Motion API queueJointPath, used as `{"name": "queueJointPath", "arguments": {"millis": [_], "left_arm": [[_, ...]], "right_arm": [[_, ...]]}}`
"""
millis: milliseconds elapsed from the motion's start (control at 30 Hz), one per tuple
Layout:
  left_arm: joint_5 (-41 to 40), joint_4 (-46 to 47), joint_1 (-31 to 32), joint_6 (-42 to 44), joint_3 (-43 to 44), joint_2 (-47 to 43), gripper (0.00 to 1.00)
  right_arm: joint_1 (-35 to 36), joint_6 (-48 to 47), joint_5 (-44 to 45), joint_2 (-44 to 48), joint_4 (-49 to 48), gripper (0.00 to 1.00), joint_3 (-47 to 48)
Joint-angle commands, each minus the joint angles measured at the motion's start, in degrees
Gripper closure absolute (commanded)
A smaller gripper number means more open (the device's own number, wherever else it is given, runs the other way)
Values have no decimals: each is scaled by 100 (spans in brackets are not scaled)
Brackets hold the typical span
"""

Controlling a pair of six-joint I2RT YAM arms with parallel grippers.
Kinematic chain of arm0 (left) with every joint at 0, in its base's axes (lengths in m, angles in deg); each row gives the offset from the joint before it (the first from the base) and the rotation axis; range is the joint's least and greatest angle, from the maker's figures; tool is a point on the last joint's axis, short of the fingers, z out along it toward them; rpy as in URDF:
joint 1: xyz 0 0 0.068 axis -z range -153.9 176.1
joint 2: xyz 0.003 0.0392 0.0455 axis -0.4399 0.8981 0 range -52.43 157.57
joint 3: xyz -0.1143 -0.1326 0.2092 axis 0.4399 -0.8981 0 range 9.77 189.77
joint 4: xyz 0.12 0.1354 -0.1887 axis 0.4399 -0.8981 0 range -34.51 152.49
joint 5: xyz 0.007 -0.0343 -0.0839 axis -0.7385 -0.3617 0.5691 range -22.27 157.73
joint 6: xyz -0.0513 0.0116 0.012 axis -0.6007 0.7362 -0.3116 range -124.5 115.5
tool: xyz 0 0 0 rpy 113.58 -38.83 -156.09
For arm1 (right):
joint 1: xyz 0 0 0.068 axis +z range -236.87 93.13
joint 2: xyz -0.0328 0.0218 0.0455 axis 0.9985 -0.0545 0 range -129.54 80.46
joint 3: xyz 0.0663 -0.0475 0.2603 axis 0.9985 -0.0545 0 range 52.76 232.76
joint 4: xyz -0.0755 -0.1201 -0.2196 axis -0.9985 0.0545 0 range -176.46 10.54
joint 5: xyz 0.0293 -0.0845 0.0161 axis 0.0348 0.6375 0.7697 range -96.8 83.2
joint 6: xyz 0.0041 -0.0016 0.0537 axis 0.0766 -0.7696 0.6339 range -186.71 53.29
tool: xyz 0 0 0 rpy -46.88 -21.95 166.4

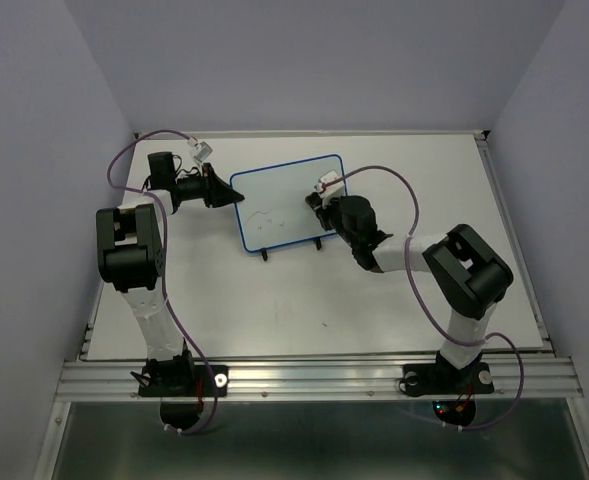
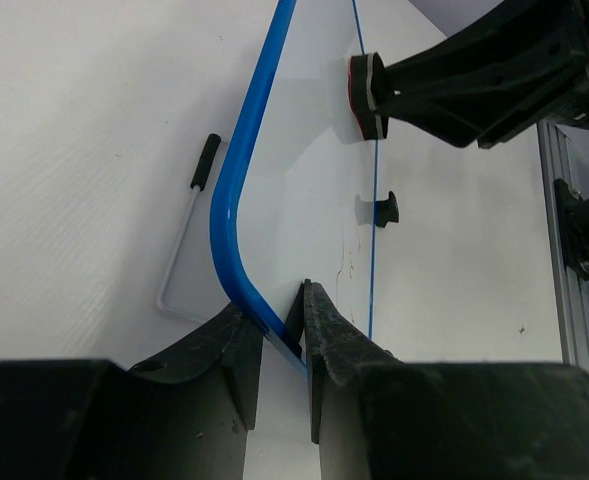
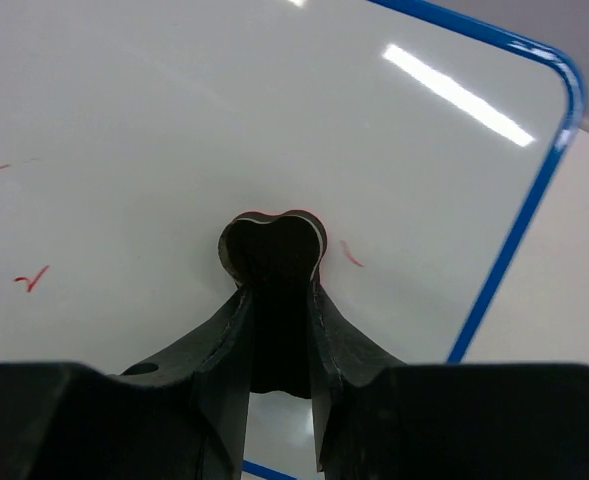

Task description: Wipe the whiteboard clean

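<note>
Whiteboard (image 1: 279, 195): small white rectangle, thin blue rim (image 2: 236, 170), rounded corners. Stands at far middle of desk (image 1: 274, 310), tilted, near long edge down on two black feet (image 1: 265, 255). Face glossy with light glare; few faint red scribbles (image 3: 29, 278) on it.

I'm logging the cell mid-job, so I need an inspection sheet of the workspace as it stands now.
Surface: white table, a few small dark specks.
Job's things: whiteboard with faint red marks on its face; a dark eraser pressed against it.
Board's stand: bent wire rod with a black tip, behind the board.
Grippers: left gripper, fingers shut on the board's blue rim at a corner; right gripper, fingers shut on the eraser.
Cables: purple cables looping from each wrist.
Surroundings: pale walls on three sides; metal rail at the near edge.
</note>
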Motion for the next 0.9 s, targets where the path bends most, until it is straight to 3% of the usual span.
{"name": "queueJointPath", "arguments": {"millis": [0,167,333,867], "left_arm": [[-527,419,2,622,30,-194,100],[-527,419,11,639,22,-202,100],[-536,419,11,630,30,-202,100],[-518,419,29,639,22,-211,100]], "right_arm": [[-552,24,792,318,-127,99,-129],[-553,33,854,433,-145,99,-218],[-553,33,180,416,22,99,-226],[1170,-459,-649,-797,145,99,828]]}}
